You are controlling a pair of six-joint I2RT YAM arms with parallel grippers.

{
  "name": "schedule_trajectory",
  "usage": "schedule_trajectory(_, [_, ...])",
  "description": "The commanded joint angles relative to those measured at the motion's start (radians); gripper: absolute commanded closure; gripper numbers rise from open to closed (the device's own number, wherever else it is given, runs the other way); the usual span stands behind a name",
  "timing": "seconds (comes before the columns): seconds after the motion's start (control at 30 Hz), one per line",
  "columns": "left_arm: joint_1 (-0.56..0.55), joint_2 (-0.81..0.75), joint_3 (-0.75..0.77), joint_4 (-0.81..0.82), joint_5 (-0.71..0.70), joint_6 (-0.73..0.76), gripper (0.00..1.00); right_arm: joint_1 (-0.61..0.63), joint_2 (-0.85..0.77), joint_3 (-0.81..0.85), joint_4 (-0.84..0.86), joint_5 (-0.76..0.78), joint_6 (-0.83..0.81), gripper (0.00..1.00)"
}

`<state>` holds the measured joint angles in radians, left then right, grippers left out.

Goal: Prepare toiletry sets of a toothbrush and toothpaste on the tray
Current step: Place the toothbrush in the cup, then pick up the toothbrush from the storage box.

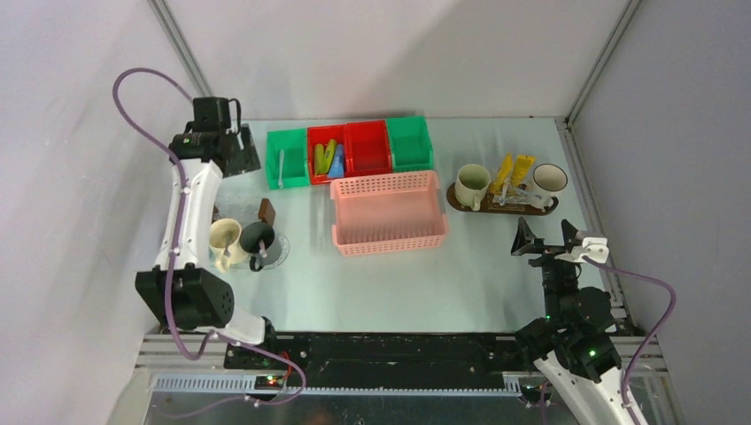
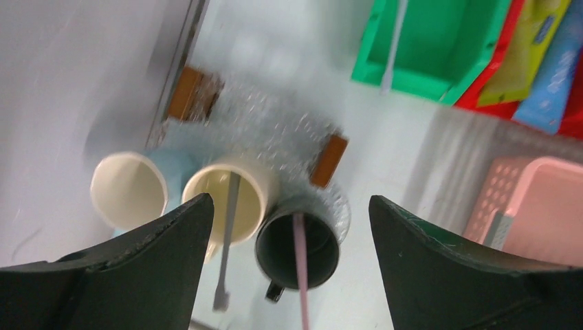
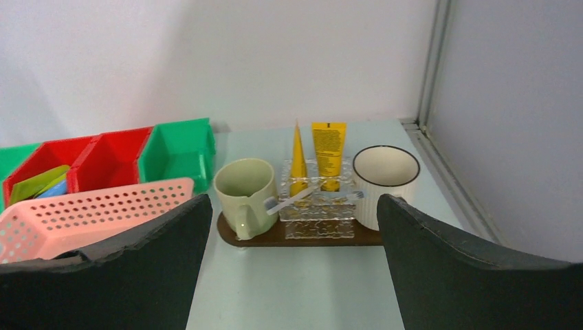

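Observation:
The tray [image 1: 460, 203] [image 3: 258, 236] lies at the right and holds a pale green mug [image 3: 244, 192], a white mug [image 3: 385, 175], two yellow toothpaste tubes [image 3: 328, 146] in a clear holder [image 3: 316, 213] and a clear toothbrush [image 3: 302, 196]. At the left, a cream mug [image 1: 226, 237] [image 2: 227, 196] holds a grey brush [image 2: 227, 234]. Beside it a dark mug [image 1: 258, 239] [image 2: 299, 244] holds a pink brush [image 2: 301, 275]. My left gripper [image 1: 241, 155] [image 2: 290, 199] hangs open above and behind these mugs, holding nothing. My right gripper [image 1: 547, 239] [image 3: 292, 199] is open in front of the tray, apart from it.
A pink lattice basket [image 1: 388, 212] sits mid-table. Behind it stand green and red bins [image 1: 350, 149]; one green bin [image 2: 426, 55] holds a brush, one red bin holds yellow and blue tubes [image 2: 550, 62]. The dark mug stands on a clear patterned disc [image 2: 275, 137]. A light blue mug [image 2: 129, 189] is leftmost.

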<state>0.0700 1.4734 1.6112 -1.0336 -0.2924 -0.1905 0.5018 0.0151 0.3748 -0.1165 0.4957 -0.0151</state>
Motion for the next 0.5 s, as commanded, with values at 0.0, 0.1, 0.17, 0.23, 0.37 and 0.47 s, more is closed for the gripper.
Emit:
schedule_trajectory(0.0, [-0.037,0.111,0.098,0.152,0.035,0.053,0.11,-0.052,-0.077,0.006,0.032,-0.018,0.0,0.08])
schedule_trajectory(0.1, [-0.058,0.193,0.167,0.176,0.044,0.064,0.11,-0.081,-0.064,0.006,0.031,-0.011,-0.006,0.08])
schedule_trajectory(0.17, [-0.075,0.253,0.22,0.184,0.051,0.078,0.13,-0.105,-0.055,0.006,0.028,-0.009,-0.008,0.08])
schedule_trajectory(0.23, [-0.095,0.317,0.276,0.188,0.06,0.087,0.14,-0.127,-0.043,0.007,0.024,-0.007,-0.011,0.08])
schedule_trajectory(0.37, [-0.099,0.446,0.384,0.189,0.079,0.085,0.17,-0.165,-0.021,0.01,0.014,0.006,-0.022,0.08])
schedule_trajectory(0.47, [-0.099,0.507,0.429,0.196,0.097,0.072,0.22,-0.184,-0.018,0.01,0.01,0.013,-0.027,0.08])
